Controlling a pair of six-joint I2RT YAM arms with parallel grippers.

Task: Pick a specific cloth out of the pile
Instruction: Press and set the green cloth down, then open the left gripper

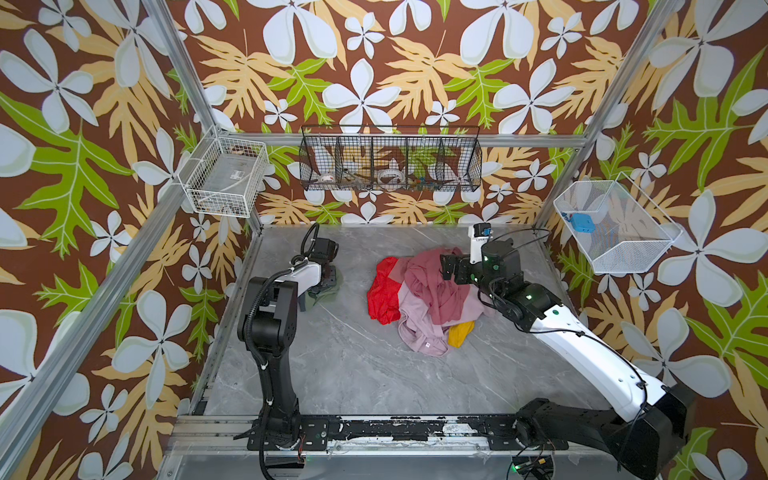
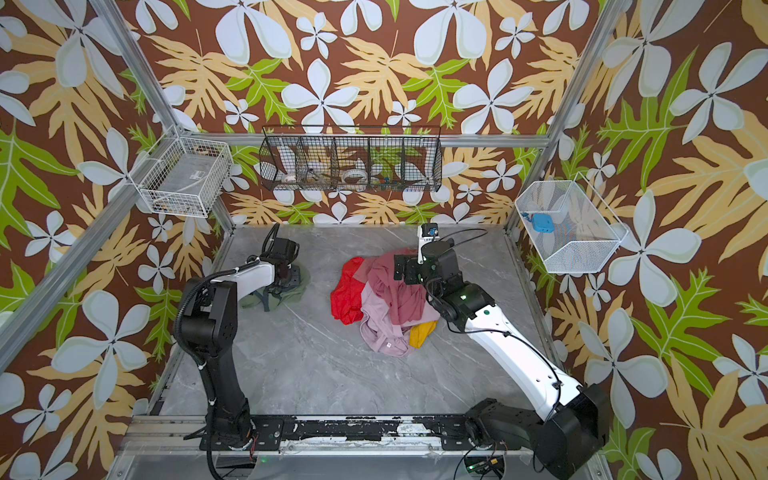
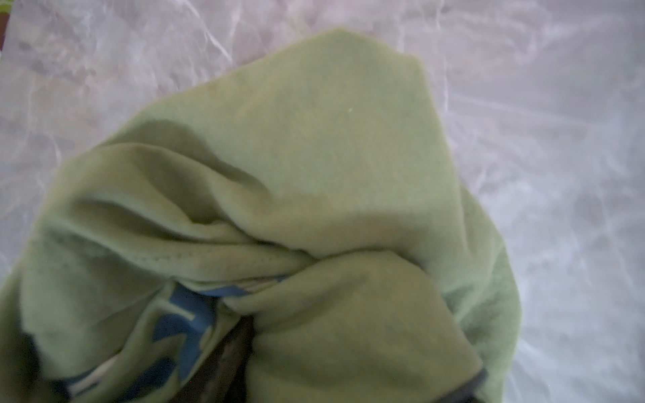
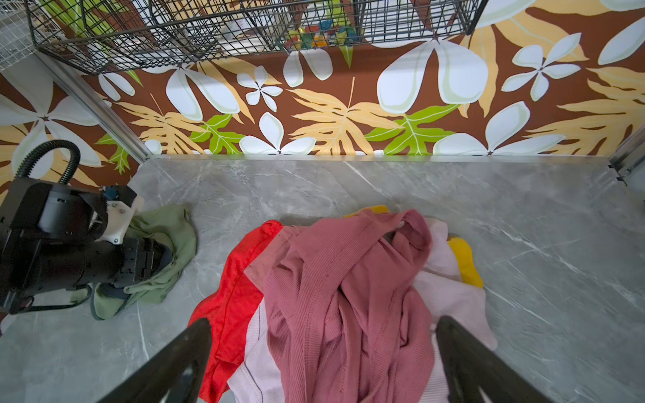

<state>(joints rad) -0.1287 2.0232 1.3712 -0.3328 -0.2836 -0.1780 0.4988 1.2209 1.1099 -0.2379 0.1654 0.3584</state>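
1. The cloth (image 1: 328, 294), olive green, is lying on the far left of the tabletop (image 1: 332, 365), well apart from the pile (image 1: 419, 299), which is sitting right of the middle
2. The left jaws are resting in the cloth. In both top views the left arm (image 2: 216, 316) is covering much of it, while the right wrist view is showing the cloth (image 4: 167, 226) bunching up around them
3. The left wrist view is filling with the cloth (image 3: 331, 157) and is showing a blue print (image 3: 192, 314) and a stitched hem that no other view is giving. Fabric is hiding the left jaws there, so I cannot tell whether they are clenching it
4. The right jaws are hanging released over the far right part of the pile. Only the right wrist view is showing both dark fingers (image 4: 167, 366) standing wide apart, with the rose garment (image 4: 349, 296) between them
5. Counting:
   - one olive cloth
   - four pieces in the pile: one red garment (image 1: 384, 291), one rose garment, one lilac garment (image 1: 419, 332), one yellow garment (image 1: 460, 332)
   - two arms, the left arm and the right arm (image 1: 582, 345)
   - three wire baskets on the walls: a white left basket (image 1: 226, 178), a black far basket (image 1: 390, 160), a white right basket (image 1: 611, 224)
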